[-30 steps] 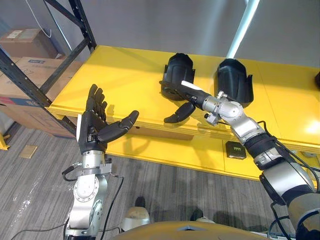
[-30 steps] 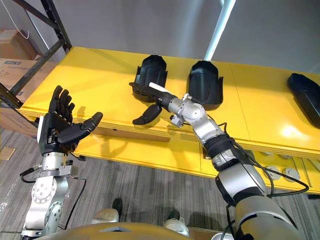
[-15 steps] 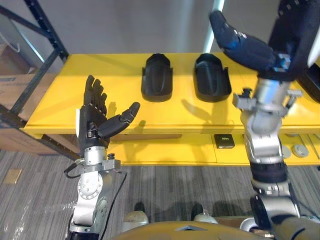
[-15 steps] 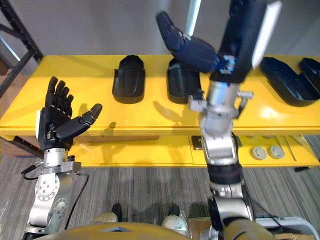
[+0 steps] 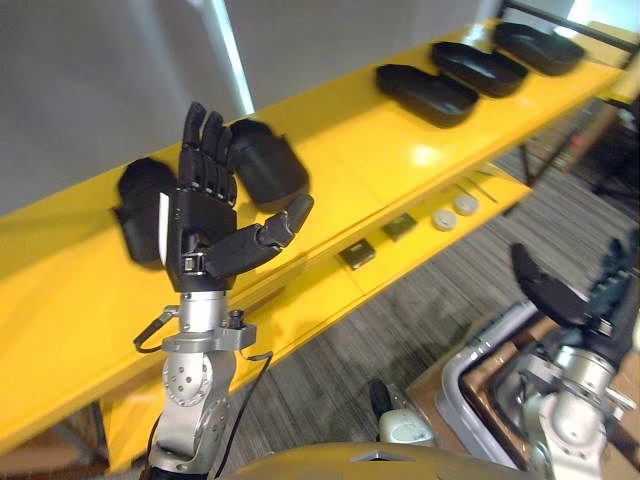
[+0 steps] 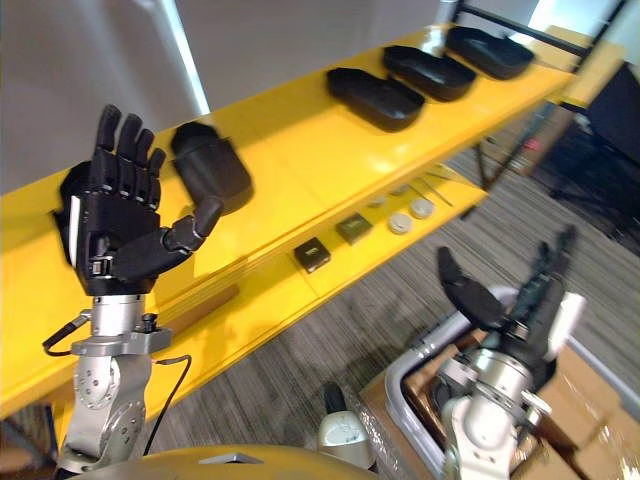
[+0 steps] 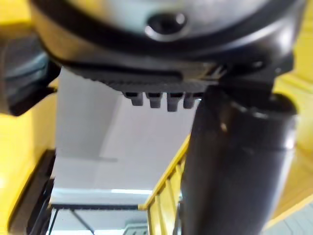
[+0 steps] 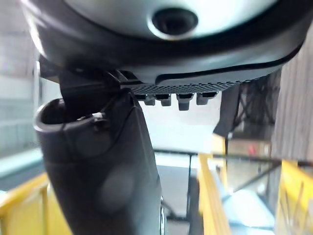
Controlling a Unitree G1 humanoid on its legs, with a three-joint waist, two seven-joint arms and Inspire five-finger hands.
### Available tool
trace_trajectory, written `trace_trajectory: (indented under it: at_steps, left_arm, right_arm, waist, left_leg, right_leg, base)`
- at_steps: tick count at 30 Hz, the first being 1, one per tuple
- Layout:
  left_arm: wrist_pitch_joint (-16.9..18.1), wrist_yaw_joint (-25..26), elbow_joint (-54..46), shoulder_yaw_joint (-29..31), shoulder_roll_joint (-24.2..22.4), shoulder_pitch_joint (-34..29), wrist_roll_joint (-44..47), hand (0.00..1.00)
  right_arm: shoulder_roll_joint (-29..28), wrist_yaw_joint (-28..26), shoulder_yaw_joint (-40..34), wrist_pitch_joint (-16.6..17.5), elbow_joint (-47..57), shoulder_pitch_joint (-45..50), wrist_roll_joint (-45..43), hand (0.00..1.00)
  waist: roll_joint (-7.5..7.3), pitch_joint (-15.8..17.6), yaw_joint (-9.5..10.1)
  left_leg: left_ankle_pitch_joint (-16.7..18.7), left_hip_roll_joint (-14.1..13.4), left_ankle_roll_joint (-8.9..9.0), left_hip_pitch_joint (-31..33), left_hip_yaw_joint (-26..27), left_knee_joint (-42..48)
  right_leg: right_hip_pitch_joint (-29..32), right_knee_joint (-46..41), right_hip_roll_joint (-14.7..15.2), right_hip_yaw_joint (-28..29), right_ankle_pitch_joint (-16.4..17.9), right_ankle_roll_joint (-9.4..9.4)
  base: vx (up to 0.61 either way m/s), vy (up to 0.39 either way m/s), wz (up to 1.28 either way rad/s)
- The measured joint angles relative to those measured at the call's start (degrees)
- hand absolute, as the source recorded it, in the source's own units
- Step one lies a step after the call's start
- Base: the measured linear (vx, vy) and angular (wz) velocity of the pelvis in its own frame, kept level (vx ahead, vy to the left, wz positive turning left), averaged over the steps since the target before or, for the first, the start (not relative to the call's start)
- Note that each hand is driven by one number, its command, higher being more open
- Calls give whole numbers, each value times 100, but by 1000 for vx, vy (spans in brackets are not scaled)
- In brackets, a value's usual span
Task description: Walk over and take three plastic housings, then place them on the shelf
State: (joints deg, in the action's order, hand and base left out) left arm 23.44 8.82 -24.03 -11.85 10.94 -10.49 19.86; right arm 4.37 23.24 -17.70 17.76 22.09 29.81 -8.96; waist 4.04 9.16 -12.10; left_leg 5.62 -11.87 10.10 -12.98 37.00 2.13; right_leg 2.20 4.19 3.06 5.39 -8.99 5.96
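Two domed black plastic housings (image 5: 265, 165) (image 5: 140, 200) lie on the yellow table (image 5: 400, 150), just behind my raised left hand (image 5: 200, 235). That hand is open and holds nothing, fingers straight; its thumb (image 7: 234, 161) juts out in the left wrist view. Three shallower black housings (image 6: 375, 97) (image 6: 430, 70) (image 6: 488, 50) lie in a row at the table's far right end. My right hand (image 6: 510, 310) is at the lower right of the view, away from the table, open and holding nothing.
A lower yellow shelf under the tabletop carries a small black box (image 6: 312, 253), another small block (image 6: 352, 228) and round discs (image 6: 410, 215). Below my right hand stands a grey tub with cardboard boxes in it. Grey striped floor runs in front of the table.
The camera has swung to the right along the table. My right arm swung from above the table to the lower right of the view. The left hand stays raised and open.
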Motion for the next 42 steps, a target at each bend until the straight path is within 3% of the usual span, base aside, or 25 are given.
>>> trace_trajectory:
  at_steps: [4, 6, 9, 10, 11, 13, 14, 16, 21, 24, 26, 27, 29, 30, 32, 34, 36, 37, 39, 41, 42]
  left_arm:
    - [-11, 282, 136, -197, 29, 142, 20, 100]
    - [-11, 458, 131, -221, 31, 158, 0, 100]
    - [-18, 904, 111, -163, 30, 107, 0, 100]
    - [-20, 1027, 21, -150, 33, 60, -2, 100]
    - [-18, 1103, -141, -127, 32, 12, -9, 100]
    - [53, 1121, -269, -66, 30, 21, -103, 100]
    - [50, 1158, -232, -83, 38, 146, -286, 100]
    - [48, 1285, -213, -131, 69, 171, -540, 100]
    - [48, 1494, -183, -340, 89, 181, -679, 100]
    - [47, 1500, -183, -599, 76, 147, -680, 100]
    - [49, 1458, -186, -646, 7, -128, -680, 100]
    - [52, 1447, -186, -646, 2, -192, -680, 100]
    - [47, 1335, -201, -473, 17, -495, -689, 100]
    - [43, 1291, -227, -366, 30, -553, -693, 100]
    - [-107, 1051, -240, 141, 26, -563, -687, 100]
    - [-145, 970, -213, 343, 26, -561, -633, 100]
    - [-131, 936, -131, 400, 26, -540, -599, 100]
    - [-127, 882, -84, 391, 25, -558, -439, 100]
    - [-122, 799, -14, 386, -23, -591, -113, 100]
    - [-120, 742, 37, 391, -103, -585, 80, 100]
    - [-120, 696, 108, 382, -87, -587, 124, 100]
  right_arm:
    - [-22, 7, 305, 96, 69, 131, -37, 100]
    - [1, -58, 583, 95, 68, 57, -26, 100]
    - [173, -369, 967, 97, 53, -221, -27, 100]
    - [381, -462, 1072, 104, 48, -407, -36, 100]
    - [627, -505, 1192, 124, 6, -684, -38, 100]
    - [912, -495, 1388, 169, -200, -1239, -32, 100]
    - [941, -408, 1432, 168, -232, -1383, -25, 100]
    - [949, -207, 1511, 157, -380, -1554, 169, 100]
    - [839, 175, 1883, 89, -373, -1258, 178, 100]
    - [401, 243, 1971, 92, -311, -654, 171, 100]
    - [146, -86, 1971, 237, -74, 177, -9, 100]
    - [142, -226, 1959, 340, -17, 355, -122, 100]
    - [214, -771, 1974, 674, 61, 461, -420, 100]
    - [256, -850, 2039, 748, 62, 313, -465, 100]
    - [561, -772, 2429, 793, -85, -718, -272, 100]
    - [816, -449, 2859, 672, -563, -1656, 1, 100]
    - [808, -138, 3238, 422, -1163, -2319, 288, 100]
    - [689, -59, 3380, 264, -1454, -2497, 470, 100]
    - [471, -23, 3473, 84, -1690, -2439, 712, 100]
    - [376, -27, 3472, -78, -1737, -2202, 863, 100]
    - [357, -78, 3433, -122, -1729, -1967, 836, 100]
  waist:
    - [-6, 9, -77]
    - [0, 30, -32]
    - [40, 179, 212]
    - [76, 320, 291]
    - [205, 436, 391]
    - [432, 637, 524]
    - [329, 848, 526]
    - [285, 1020, 549]
    - [220, 1076, 589]
    - [183, 1101, 601]
    - [106, 1170, 634]
    - [76, 1190, 625]
    - [-15, 1192, 596]
    - [-15, 1186, 628]
    - [-10, 1179, 844]
    - [35, 1142, 971]
    - [29, 1034, 1197]
    - [-15, 967, 1328]
    - [-92, 911, 1418]
    - [-166, 866, 1417]
    - [-344, 752, 1357]
  left_leg:
    - [192, 11, -48, 18, 343, 288]
    - [377, 46, -268, 184, 161, 573]
    - [821, 148, -992, 524, -1259, 1293]
    - [1153, 238, -1275, 678, -1912, 1595]
    - [1540, 345, -1417, 788, -2503, 1702]
    - [1859, 306, -1272, 1019, -2634, 1898]
    - [1894, 422, -1170, 1087, -2641, 2045]
    - [1845, 520, -1054, 1254, -2668, 2198]
    - [1874, 554, -897, 1459, -2838, 2422]
    - [1966, 575, -839, 1383, -2790, 2687]
    - [2026, 628, -827, 931, -2481, 2666]
    - [2036, 621, -847, 831, -2411, 2641]
    - [1923, 674, -1014, 607, -2117, 2435]
    - [1852, 644, -1027, 609, -1992, 2369]
    - [1497, 547, -1001, 667, -1666, 2063]
    - [1290, 320, -911, 698, -1637, 1958]
    - [1176, 99, -751, 805, -1634, 1962]
    - [1105, -28, -624, 873, -1624, 1981]
    - [998, -215, -431, 947, -1564, 2032]
    - [908, -528, -264, 1068, -1506, 2183]
    - [788, -664, -23, 1062, -1450, 2151]
  right_leg:
    - [217, 20, -144, 497, -114, 1]
    - [393, 23, -170, 758, -176, 21]
    - [546, 24, -259, 1244, -204, -70]
    - [601, 24, -328, 1374, -176, -109]
    - [751, 11, -410, 1420, -151, -144]
    - [1097, -261, -513, 1316, -98, -227]
    - [1267, -808, -478, 1164, -184, -143]
    - [1300, -655, -398, 1209, -335, -1]
    - [1314, -526, -333, 1168, -478, 79]
    - [1300, -741, -387, 1283, -484, 89]
    - [1122, -984, -424, 1257, -418, 69]
    - [1078, -1026, -393, 1184, -350, 21]
    - [1137, -1203, -79, 316, 363, -505]
    - [1278, -1388, 5, 110, 488, -611]
    - [1766, -3156, 420, -772, 693, -876]
    - [1612, -4116, 807, -1095, 1137, -911]
    - [1275, -4496, 1354, -1194, 1400, -837]
    - [1047, -4491, 1768, -1189, 1393, -825]
    - [856, -4175, 2227, -1137, 1316, -713]
    - [762, -3150, 2319, -1174, 1144, -491]
    - [616, -2469, 2230, -1307, 534, -3]
  base:
    - [-107, -19, -67]
    - [-134, -32, -62]
    - [-157, -24, -99]
    - [-232, 110, -110]
    - [-260, 148, -118]
    - [-196, 129, -95]
    - [-108, 91, -43]
    - [-70, 86, -2]
    - [-16, 60, 6]
    - [-16, 77, -33]
    - [-64, 65, -72]
    - [-166, 45, -56]
    - [-236, 29, -61]
    - [-178, 5, -82]
    - [-189, -77, -57]
    - [-106, -167, -20]
    - [-31, -250, -17]
    - [16, -271, -19]
    - [30, -408, -41]
    - [13, -511, -66]
    - [48, -625, -60]
